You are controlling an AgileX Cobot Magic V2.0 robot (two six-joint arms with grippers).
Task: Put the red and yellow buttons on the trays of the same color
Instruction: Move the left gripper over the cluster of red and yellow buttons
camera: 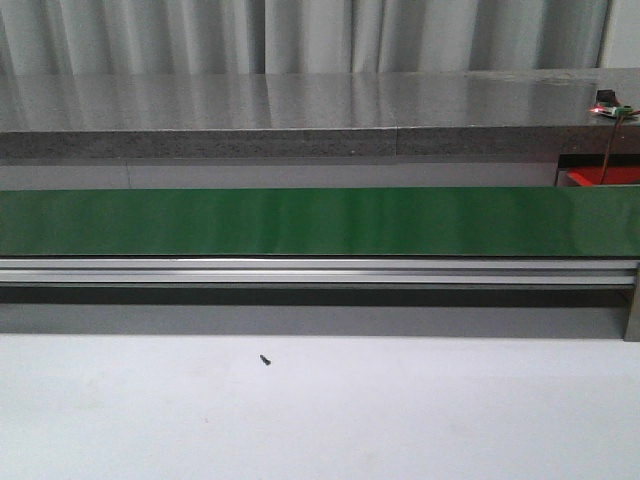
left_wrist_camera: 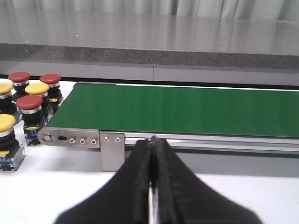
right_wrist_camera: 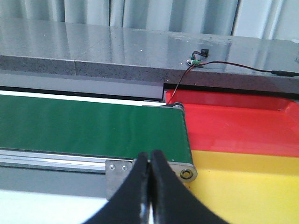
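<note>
The left gripper (left_wrist_camera: 153,186) has its two black fingers (left_wrist_camera: 138,186) pressed together, holding nothing. The right gripper (right_wrist_camera: 150,189) is the same, its black fingers (right_wrist_camera: 163,191) closed against each other and empty. Neither arm appears in the front view.

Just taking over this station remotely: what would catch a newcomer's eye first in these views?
The long green conveyor belt spans the front view with nothing on it. Off one end, the left wrist view shows a cluster of red buttons and yellow buttons on the white table. Off the other end sit the red tray and yellow tray, both without buttons; both grippers, left and right, are shut.
</note>
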